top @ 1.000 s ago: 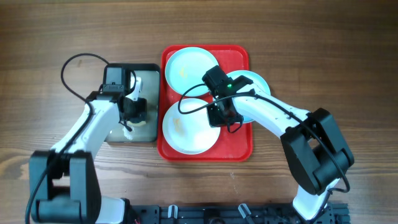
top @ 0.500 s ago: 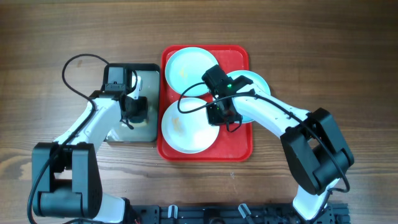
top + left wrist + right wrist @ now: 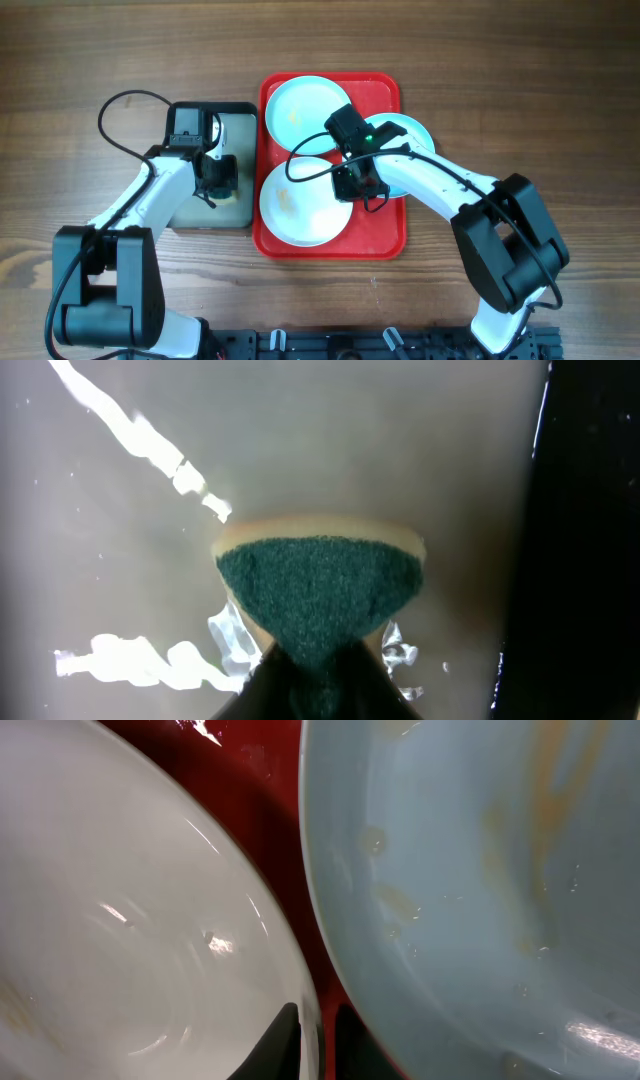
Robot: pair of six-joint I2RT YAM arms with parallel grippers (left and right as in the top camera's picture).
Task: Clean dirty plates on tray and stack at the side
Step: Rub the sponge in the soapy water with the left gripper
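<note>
The red tray (image 3: 385,235) holds three plates: a mint one (image 3: 300,108) at the far left, a mint one (image 3: 415,130) at the right with brownish smears, and a white one (image 3: 295,210) at the near side. My right gripper (image 3: 350,186) is shut on the white plate's (image 3: 130,920) right rim, one finger (image 3: 285,1040) inside and the other outside, next to the smeared mint plate (image 3: 480,870). My left gripper (image 3: 213,187) is over the small grey tray. In the left wrist view it (image 3: 315,665) is shut on a green sponge (image 3: 318,590) with a yellow edge.
The small black-rimmed tray (image 3: 240,150) with a wet grey inside (image 3: 350,450) sits against the red tray's left side. Bare wooden table (image 3: 520,80) lies to the right and left. The right arm crosses over the right-hand mint plate.
The white plate has slid very slightly to the left in my right gripper. My left gripper has come down a little in the small tray with the sponge.
</note>
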